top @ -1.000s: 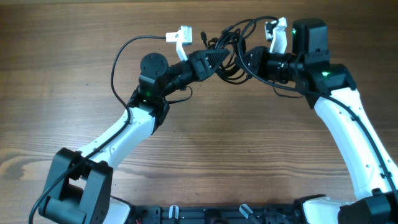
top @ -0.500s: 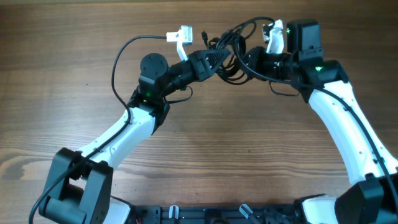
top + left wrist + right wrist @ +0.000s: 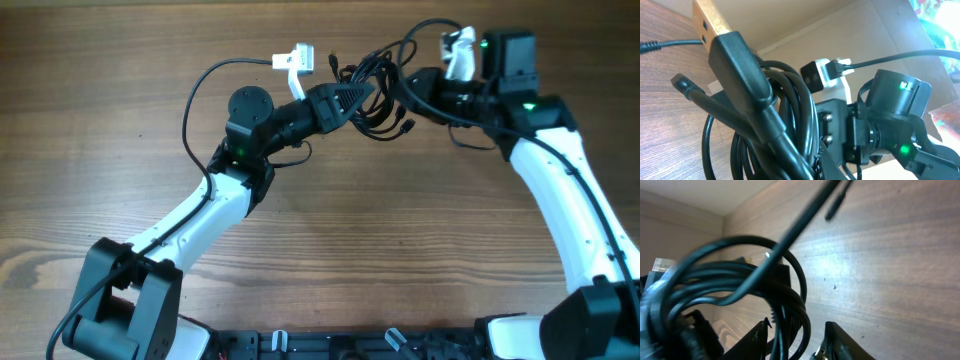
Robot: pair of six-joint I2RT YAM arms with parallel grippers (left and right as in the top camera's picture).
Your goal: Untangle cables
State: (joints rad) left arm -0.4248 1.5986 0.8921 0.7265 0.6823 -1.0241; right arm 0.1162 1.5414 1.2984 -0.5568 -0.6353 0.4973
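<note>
The cables (image 3: pixel 378 102) form a tangled black bundle at the back middle of the table, between my two grippers. My left gripper (image 3: pixel 352 97) is shut on the bundle's left side. The left wrist view shows the coils (image 3: pixel 795 107) close up, with a thick black plug (image 3: pixel 737 55) sticking out. My right gripper (image 3: pixel 410 88) is at the bundle's right side. In the right wrist view its jaws (image 3: pixel 797 330) stand apart, with cable loops (image 3: pixel 742 285) hanging loose between them, not pinched. A small plug end (image 3: pixel 407 127) dangles toward the front.
The wooden table (image 3: pixel 330 240) spreads out in front of both arms. My left arm's own black cable (image 3: pixel 188 105) loops out to the left. White camera mounts (image 3: pixel 294 59) sit on both wrists. Bare table is behind the bundle.
My right gripper has opened its jaws and shifted right and slightly back. The bundle has stayed about where it was. The left gripper keeps its hold.
</note>
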